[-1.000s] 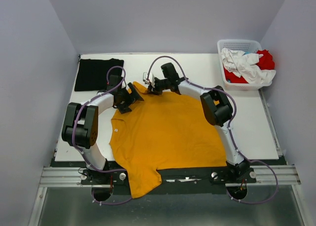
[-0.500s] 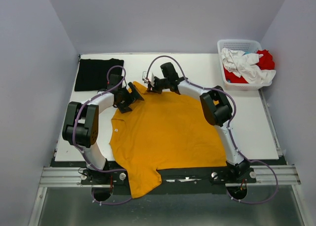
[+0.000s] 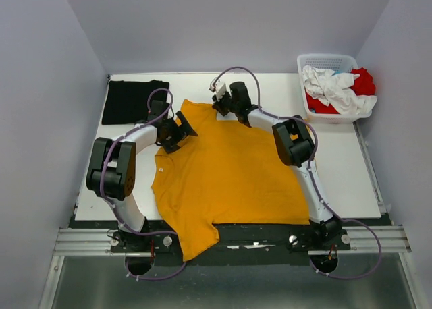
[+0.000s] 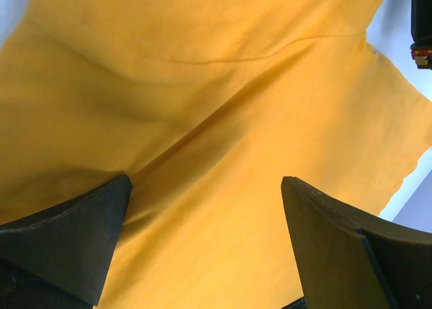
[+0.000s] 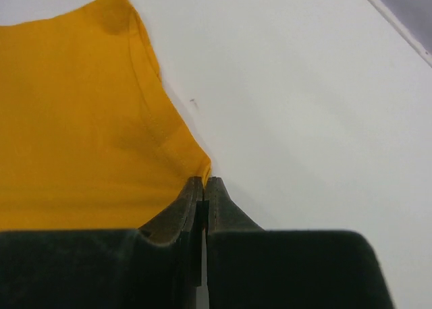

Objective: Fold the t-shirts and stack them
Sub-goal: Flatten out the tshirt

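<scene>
While the right gripper (image 5: 204, 181) clamps its dark jaws flat together on the very edge of a soft mustard orange-yellow t-shirt (image 5: 74, 120), the bite looks thin. Only a sliver of cloth sits between the tips, and a hard tug could well pull it free. Beside it the left gripper (image 4: 206, 181) hangs spread wide above the same shirt, gripping nothing, so that one pinch carries the whole load. The garment lies spread and wrinkled across the white table (image 3: 344, 167), one end drooping over the near edge, where its weight may drag or bunch it. A folded black cloth t-shirt (image 3: 135, 101) lies at the far left corner. White and red shirts (image 3: 337, 90) sit heaped in a white plastic lattice basket (image 3: 327, 58) at far right.
</scene>
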You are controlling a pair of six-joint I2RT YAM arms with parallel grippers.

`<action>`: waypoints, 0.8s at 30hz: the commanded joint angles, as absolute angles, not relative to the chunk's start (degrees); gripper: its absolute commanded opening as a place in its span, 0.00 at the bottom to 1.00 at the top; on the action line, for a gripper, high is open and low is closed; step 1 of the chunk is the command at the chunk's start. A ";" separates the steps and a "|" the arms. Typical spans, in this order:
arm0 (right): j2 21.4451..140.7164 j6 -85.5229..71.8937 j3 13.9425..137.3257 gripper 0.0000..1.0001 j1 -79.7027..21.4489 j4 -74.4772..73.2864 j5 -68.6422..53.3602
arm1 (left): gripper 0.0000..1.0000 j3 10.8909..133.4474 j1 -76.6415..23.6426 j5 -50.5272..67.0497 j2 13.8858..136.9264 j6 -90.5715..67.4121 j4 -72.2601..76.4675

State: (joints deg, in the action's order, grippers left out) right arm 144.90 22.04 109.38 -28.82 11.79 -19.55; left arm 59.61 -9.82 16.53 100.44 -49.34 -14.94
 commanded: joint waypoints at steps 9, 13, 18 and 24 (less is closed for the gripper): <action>135.64 9.34 105.86 1.00 -26.72 12.67 -9.07 | 0.99 68.09 -9.84 14.40 102.99 -46.55 -23.06; 125.82 -3.04 102.82 1.00 -26.70 6.01 -0.30 | 0.99 70.46 -9.94 13.07 100.70 -45.68 -24.64; 106.73 -16.78 81.56 1.00 -26.70 0.51 1.43 | 0.98 70.00 -11.99 11.65 95.92 -43.81 -26.73; 93.27 -25.54 58.20 1.00 -26.72 -4.52 0.76 | 0.99 65.29 -18.48 15.66 94.94 -40.55 -23.04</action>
State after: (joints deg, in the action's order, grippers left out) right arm 94.41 -17.04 70.22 -26.59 3.90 -0.40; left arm 68.45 -14.85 12.73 95.46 -43.62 -24.34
